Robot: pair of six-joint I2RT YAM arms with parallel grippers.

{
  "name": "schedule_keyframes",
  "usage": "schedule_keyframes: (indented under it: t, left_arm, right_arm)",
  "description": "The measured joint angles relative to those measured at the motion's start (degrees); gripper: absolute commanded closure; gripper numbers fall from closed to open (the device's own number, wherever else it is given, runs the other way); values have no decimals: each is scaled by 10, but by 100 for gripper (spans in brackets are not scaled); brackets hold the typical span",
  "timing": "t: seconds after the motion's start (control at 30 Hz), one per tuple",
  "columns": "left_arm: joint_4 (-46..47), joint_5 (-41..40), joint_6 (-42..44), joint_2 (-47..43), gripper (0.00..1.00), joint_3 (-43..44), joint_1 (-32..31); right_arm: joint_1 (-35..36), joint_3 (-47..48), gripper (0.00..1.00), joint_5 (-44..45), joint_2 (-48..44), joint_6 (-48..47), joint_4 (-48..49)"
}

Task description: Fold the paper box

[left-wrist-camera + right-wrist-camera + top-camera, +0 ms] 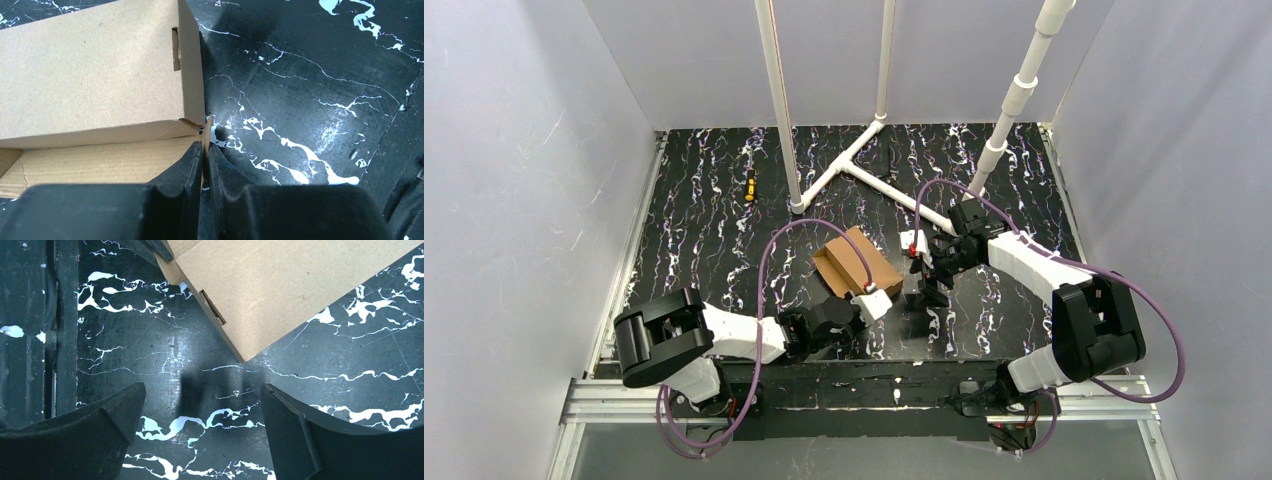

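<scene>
**Left pincer pinched a corner of the box**

The box (856,262) sat near the middle of the black table (704,230), between the two arms. It was brown and plain. It was partly folded: the walls at its right end stood up, and the left end lay open.

The left pincer (205,150) was clenched on a thin flap (207,131) at the near right corner of the box. Its two fingers were almost touching, with just a sliver of card between them. The bite looked very small, only the edge of the flap.

The right pincer (202,405) was released, its fingers spread wide. It hung over bare table just beside the right corner of the box and touched nothing.

Here is what I thought could go wrong. The flap could slip out, because so little card was between the fingers. Then the fold would not happen. If the left arm pulled hard, the light box could slide or spin on the smooth table, since nothing held it down. The card could also tear at the corner, where it already looked a bit creased. And if the right pincer came in too low, it could bump the box's wall and knock it crooked, or push the box away from the left arm.
</scene>
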Motion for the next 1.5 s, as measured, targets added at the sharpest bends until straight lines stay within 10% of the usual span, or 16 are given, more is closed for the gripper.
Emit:
schedule_keyframes:
  t: [1.5]
  left_arm:
    - [83, -25, -59, -16, 100, -63, 0]
  right_arm:
    - [42, -35, 39, 62, 49, 421, 300]
